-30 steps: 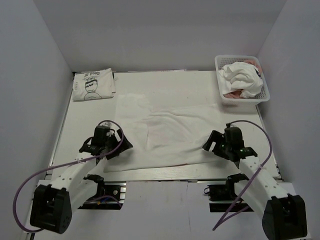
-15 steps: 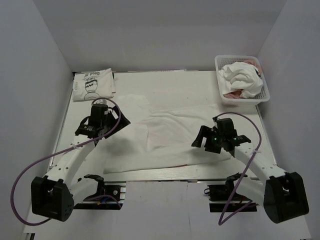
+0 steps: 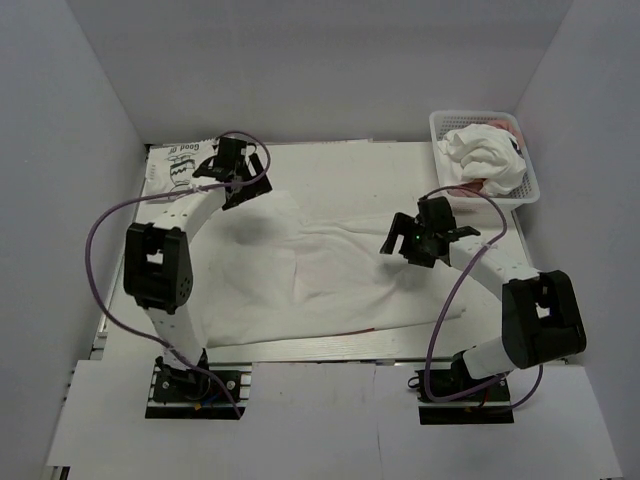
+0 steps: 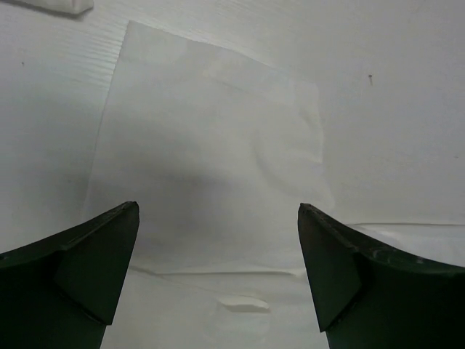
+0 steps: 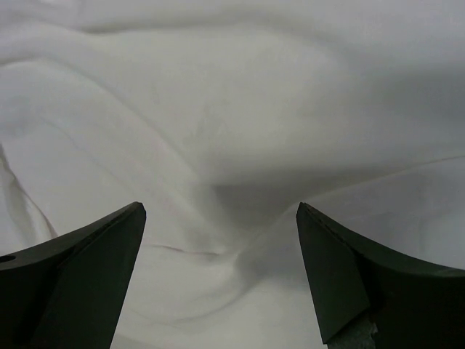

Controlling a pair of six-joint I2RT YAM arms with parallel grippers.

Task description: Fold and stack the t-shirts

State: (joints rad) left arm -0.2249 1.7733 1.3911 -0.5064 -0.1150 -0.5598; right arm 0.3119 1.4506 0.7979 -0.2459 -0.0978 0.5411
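Plain pale walls [image 3: 300, 70] box in a flat white desk [image 3: 350, 160] on three sides, as the top camera shows it. One large white cotton t-shirt [image 3: 330, 285] lies spread and wrinkled across the desk's centre, a faint pinkish patch showing through its middle and one short sleeve [image 3: 268, 208] reaching toward 11 o'clock. One folded white t-shirt with black cartoon and lettering [image 3: 180, 172] sits at 10 o'clock in the far left corner, apart from the spread one. One white plastic lattice basket [image 3: 490, 202] stands at 2 o'clock and holds a heap: a crumpled white cloth bundle [image 3: 485, 155] on top, with dusty pink cloth [image 3: 468, 188] showing under it. How many garments make up the heap cannot be told. Two black-and-white arms reach over the desk, each trailing one purple cable [image 3: 90, 250], two cables in all. The left end effector [image 3: 240, 182] hangs at 11 o'clock, between the folded shirt and the sleeve. Its wrist view shows two dark fingers [image 4: 80, 269] spread wide with nothing between them and the flat sleeve below. The right end effector [image 3: 408, 245] hovers at 3 o'clock over the spread shirt's right side. Its wrist view shows two dark fingers [image 5: 73, 276] likewise wide apart and empty above rumpled white cloth. The left pair of tips is clear of the cloth; whether the right pair touches it cannot be told.
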